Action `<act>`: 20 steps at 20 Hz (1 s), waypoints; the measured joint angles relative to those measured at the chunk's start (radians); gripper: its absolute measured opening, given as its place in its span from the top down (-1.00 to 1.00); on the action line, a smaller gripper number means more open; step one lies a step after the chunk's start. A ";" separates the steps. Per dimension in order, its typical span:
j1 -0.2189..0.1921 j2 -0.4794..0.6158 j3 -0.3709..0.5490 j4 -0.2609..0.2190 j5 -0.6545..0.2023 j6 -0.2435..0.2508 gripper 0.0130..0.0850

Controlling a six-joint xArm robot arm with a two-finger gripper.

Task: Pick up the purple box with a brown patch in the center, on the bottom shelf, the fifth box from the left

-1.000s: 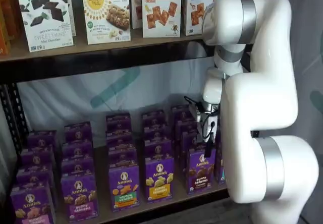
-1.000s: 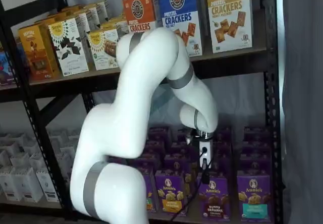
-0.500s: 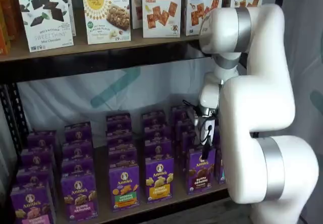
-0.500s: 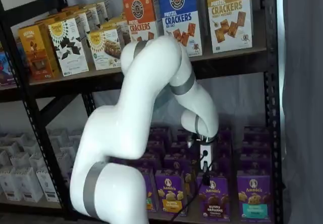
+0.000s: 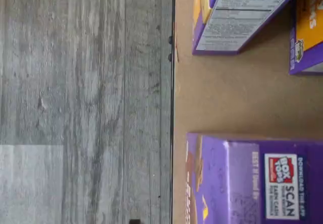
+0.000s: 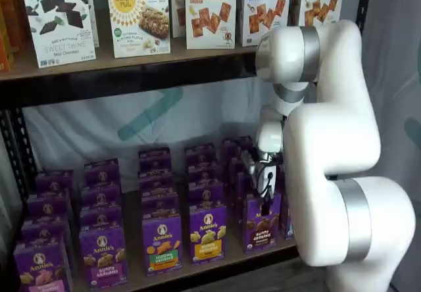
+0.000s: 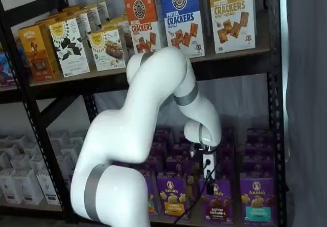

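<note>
1. Bunny Grahams box (image 6: 260,222) is standing at the front of the bottom shelf (image 6: 217,260), at five o'clock in a shelf view.
2. Claw (image 7: 208,174) is hanging just in front of it, spread to its widest and gripping nothing, though the fingers' gap isn't plainly showing.
3. Descending off-centre is risking tipping it or nudging the yellow-band carton (image 6: 208,232).
4. Neighbouring cartons are crowding both sides; open room is lying above and frontward.

White arm (image 6: 329,141) fills right side of frame in a shelf view, elbow folded, wrist pointing down. Gripper (image 7: 208,178) hangs low, right of centre; fingers not clearly separable in both shelf views, jaws at full spread.
</note>
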 joint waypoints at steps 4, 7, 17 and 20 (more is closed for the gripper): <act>0.005 0.018 -0.013 0.032 -0.021 -0.025 -1.00; 0.005 0.025 -0.015 0.019 -0.042 -0.013 -1.00; -0.001 0.022 -0.006 -0.028 -0.054 0.023 -0.33; -0.001 0.019 0.000 -0.050 -0.052 0.042 -0.33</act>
